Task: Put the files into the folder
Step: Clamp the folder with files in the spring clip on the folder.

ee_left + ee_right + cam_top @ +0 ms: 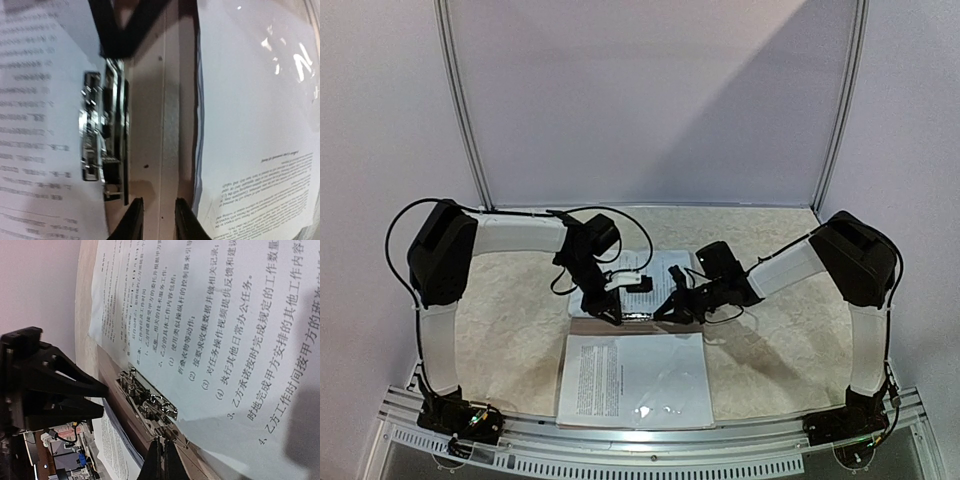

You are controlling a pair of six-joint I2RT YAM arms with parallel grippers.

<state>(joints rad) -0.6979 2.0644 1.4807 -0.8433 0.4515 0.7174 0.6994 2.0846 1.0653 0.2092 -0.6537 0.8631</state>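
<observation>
Folder (170,100) lies open at centre of the top view, with files (635,380) on both leaves and a clip (97,135) at the spine. Left gripper (159,204) is over the spine, fingers slightly parted, grasping nothing. Right gripper (162,445) is clenched, its tips beside the clip.

Softly lit, diagonal shadow across the upper-right wall (800,100), glare on the files (638,380) at lower centre (and upper right in the left wrist view), blurred print at that view's left.

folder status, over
left fingers open over spine, right fingers shut by clip. folder open, files on both leaves. nothing blocking.
</observation>
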